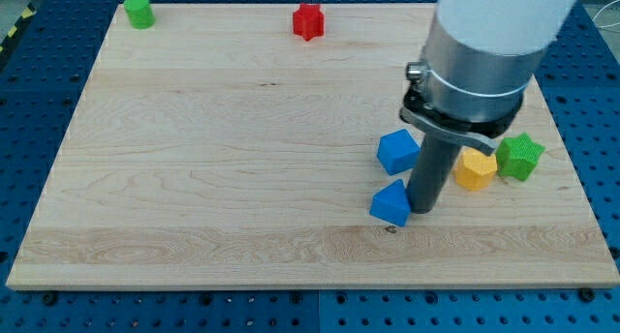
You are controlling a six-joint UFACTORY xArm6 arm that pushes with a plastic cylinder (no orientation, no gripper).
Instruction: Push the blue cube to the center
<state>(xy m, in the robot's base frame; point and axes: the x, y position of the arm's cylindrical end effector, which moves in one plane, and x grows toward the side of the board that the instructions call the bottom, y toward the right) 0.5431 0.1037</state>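
A blue cube (398,150) sits on the wooden board (194,159) at the view's right of centre. A second blue block (391,203), wedge-like, lies just below it. My tip (422,209) stands at the right side of this lower blue block, touching or almost touching it, and below-right of the blue cube. The rod rises to the large grey arm body above.
A yellow block (475,168) and a green star-shaped block (520,156) lie right of the rod. A red star-shaped block (308,21) is at the top middle, a green block (139,11) at the top left corner. The blue perforated table surrounds the board.
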